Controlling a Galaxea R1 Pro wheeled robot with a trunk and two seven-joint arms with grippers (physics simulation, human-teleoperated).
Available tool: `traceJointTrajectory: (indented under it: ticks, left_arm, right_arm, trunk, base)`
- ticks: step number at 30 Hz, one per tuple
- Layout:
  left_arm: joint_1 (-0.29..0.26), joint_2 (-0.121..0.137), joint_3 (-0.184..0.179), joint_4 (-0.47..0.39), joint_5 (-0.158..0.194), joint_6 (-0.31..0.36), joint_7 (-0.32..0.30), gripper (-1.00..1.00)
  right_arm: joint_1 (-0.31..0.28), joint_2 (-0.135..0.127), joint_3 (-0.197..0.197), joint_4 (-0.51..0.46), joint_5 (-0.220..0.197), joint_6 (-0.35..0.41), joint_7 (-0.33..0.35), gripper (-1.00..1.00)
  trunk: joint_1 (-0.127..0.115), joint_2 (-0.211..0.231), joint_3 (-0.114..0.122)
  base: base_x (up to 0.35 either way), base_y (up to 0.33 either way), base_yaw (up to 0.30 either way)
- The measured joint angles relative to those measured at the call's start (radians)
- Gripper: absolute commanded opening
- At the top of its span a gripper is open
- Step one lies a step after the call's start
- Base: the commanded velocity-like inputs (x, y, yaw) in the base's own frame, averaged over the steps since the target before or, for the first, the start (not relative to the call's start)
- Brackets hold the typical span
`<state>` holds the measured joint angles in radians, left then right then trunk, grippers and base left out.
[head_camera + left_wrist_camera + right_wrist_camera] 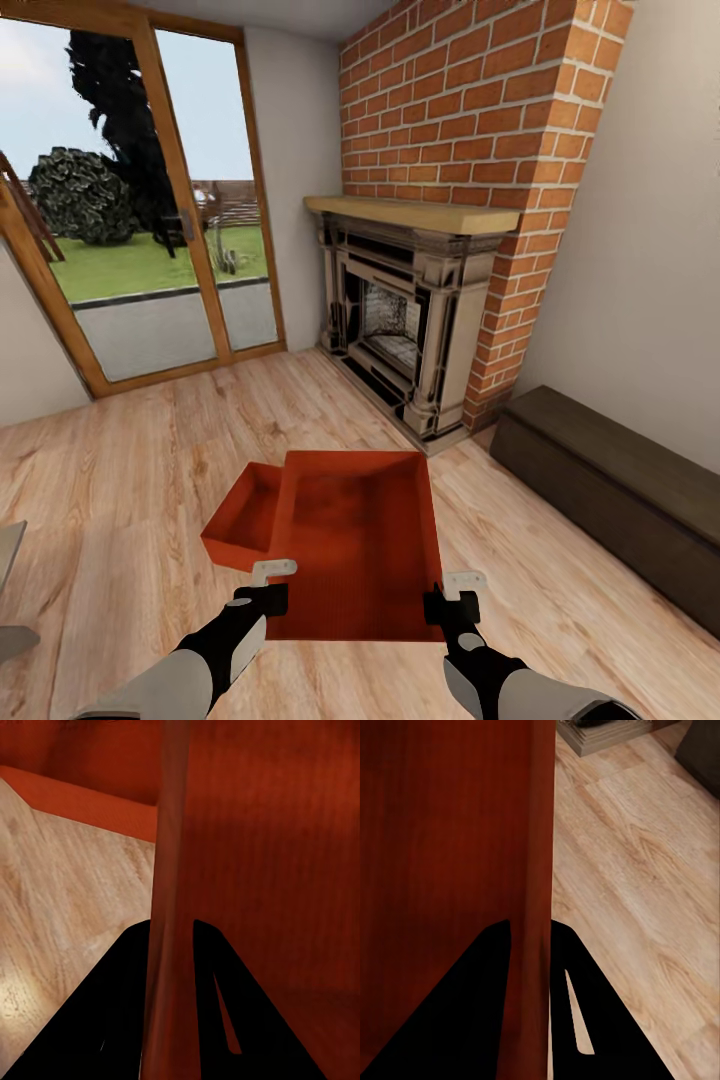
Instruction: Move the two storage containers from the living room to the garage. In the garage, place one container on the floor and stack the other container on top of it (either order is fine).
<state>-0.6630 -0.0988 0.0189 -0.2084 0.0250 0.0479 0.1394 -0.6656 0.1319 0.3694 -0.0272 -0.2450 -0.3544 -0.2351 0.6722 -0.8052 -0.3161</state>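
Storage containers sit in the middle of the head view: the nearer red-orange container (360, 545) is held above the wood-plank floor (130, 480) of the living room, its open top facing up, while the second container (243, 515) lies lower on the planks just beside its left wall, partly hidden behind it. The left claw (272, 572) grips the near left corner and the right claw (463, 582) the near right corner. Beyond stand the fireplace (395, 330) under the brick chimney (470, 110), the glass doors (150, 210) and a dark low seat (620, 490) along the right wall.

From the left wrist, the left claw (176, 945) is clamped on the held container's wall (169, 870), one finger on each side; the other container's rim (82, 802) shows past it on the planks.

From the right wrist, the right claw (531, 945) likewise pinches the container's wall (538, 832), with planks (637, 892) alongside.
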Motion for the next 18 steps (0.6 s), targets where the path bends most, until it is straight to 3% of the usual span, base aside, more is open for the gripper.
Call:
traceJointTrajectory:
  ticks: [18]
  left_arm:
    - [0.0,0.0,0.0,0.0,0.0,0.0,0.0,-1.0]
  right_arm:
    - [0.0,0.0,0.0,0.0,0.0,-0.001,0.0,-1.0]
  trunk:
    - [0.0,0.0,0.029]
  base:
    - [0.0,0.0,0.0]
